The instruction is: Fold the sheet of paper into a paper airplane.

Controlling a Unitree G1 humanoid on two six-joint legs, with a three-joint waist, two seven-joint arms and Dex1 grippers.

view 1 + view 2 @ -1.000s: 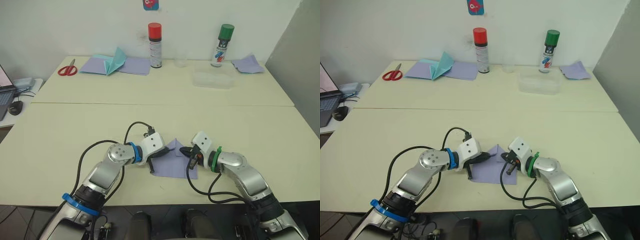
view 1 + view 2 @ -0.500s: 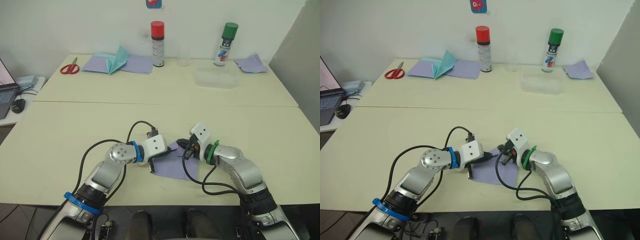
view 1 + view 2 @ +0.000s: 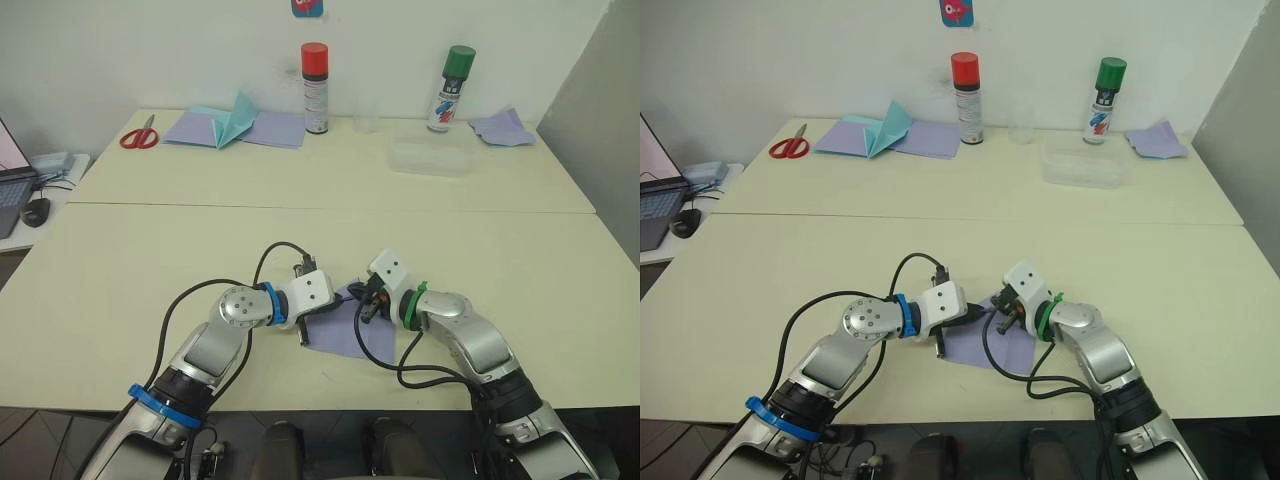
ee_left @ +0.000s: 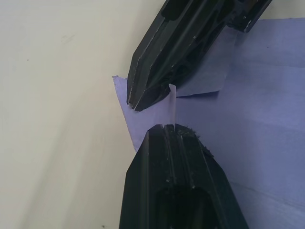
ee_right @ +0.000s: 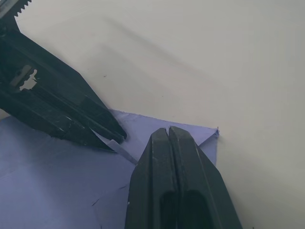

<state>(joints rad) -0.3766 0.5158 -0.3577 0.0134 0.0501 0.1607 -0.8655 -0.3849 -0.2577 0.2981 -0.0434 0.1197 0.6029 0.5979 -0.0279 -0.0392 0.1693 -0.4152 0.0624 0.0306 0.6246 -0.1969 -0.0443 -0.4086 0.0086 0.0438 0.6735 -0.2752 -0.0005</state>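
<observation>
The sheet of paper (image 3: 347,336) is lavender and lies flat near the table's front edge, with a folded corner pointing away from me. My left gripper (image 3: 327,306) reaches in from the left and is shut on a thin raised edge of the sheet (image 4: 172,101). My right gripper (image 3: 364,304) comes from the right and is shut, its tip (image 5: 166,130) resting over the sheet's far corner, a finger-width from the left gripper's tip. I see nothing pinched in the right gripper.
On the far table stand a red-capped spray can (image 3: 314,88), a green-capped can (image 3: 455,88) and a clear plastic box (image 3: 430,157). Scissors (image 3: 137,135), a teal pointed paper (image 3: 230,120) on smooth lavender sheets (image 3: 272,129), and a crumpled lavender sheet (image 3: 503,127) lie there too.
My right gripper has moved left across the sheet, from its right side to its far corner, close to the left gripper's tip. The left gripper has stayed in place.
</observation>
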